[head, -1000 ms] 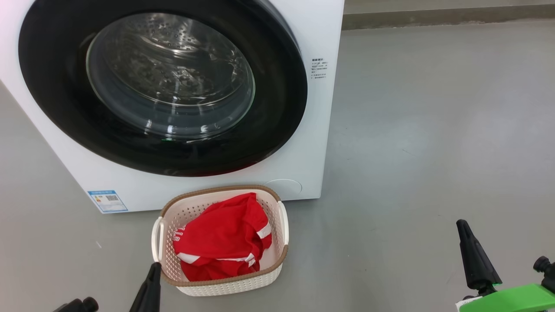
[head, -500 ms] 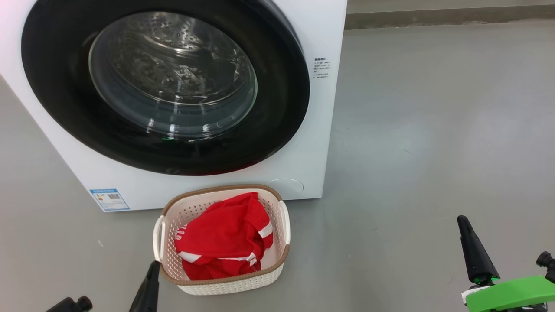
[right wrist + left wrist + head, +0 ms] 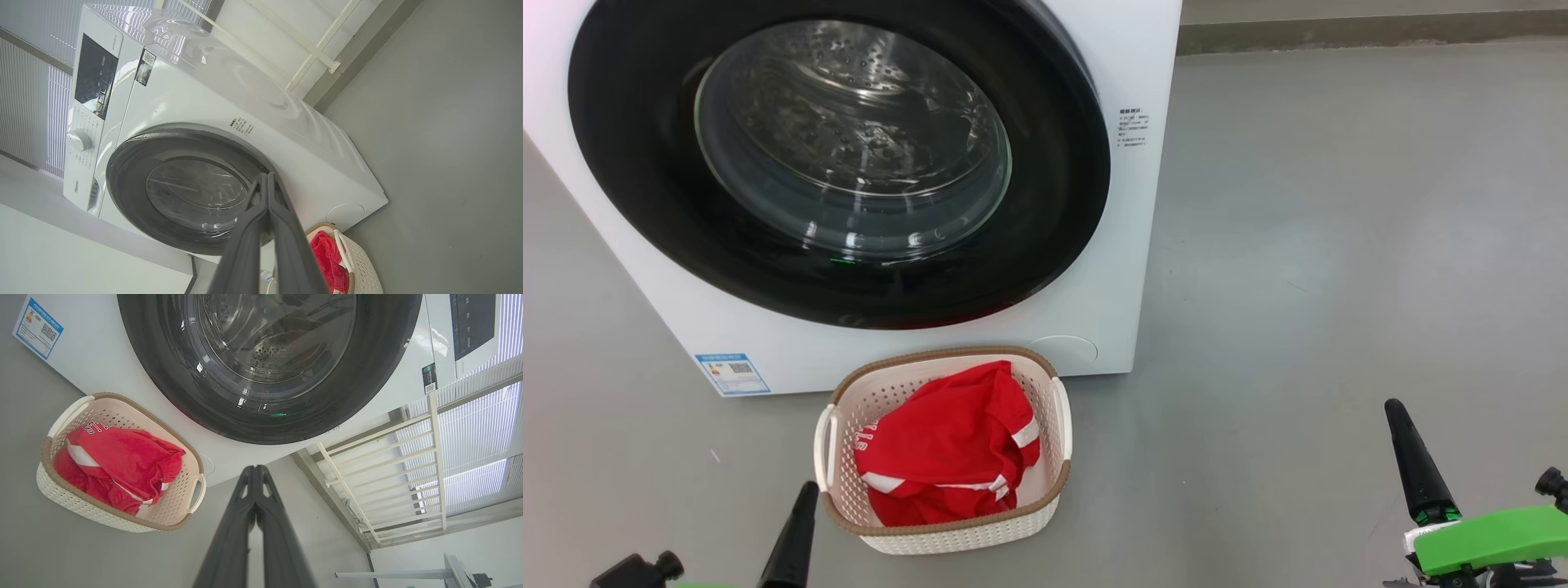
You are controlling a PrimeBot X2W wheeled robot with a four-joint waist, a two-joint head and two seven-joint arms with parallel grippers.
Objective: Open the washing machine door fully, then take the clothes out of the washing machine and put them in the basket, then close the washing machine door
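Observation:
The white washing machine (image 3: 1127,245) stands with its round black door (image 3: 1045,204) closed flat against its front; the drum behind the glass looks bare. In front of it on the floor sits the cream basket (image 3: 947,531) holding the red clothes (image 3: 947,449) with white stripes. My left gripper (image 3: 805,492) is shut and empty, its tip just left of the basket's near corner. My right gripper (image 3: 1395,407) is shut and empty, far to the right over the floor. The wrist views show both pairs of fingers (image 3: 255,473) (image 3: 267,179) pressed together, and the basket (image 3: 102,514) (image 3: 363,265) again.
Grey floor (image 3: 1339,245) spreads to the right of the machine up to a wall base (image 3: 1339,33). A blue label sticker (image 3: 733,373) marks the machine's lower left front. A white railing and blinds (image 3: 408,465) stand beside the machine.
The head camera has shifted slightly, sliding the scene right. Both grippers have moved only slightly in the picture, staying shut. Door, basket and clothes are as before.

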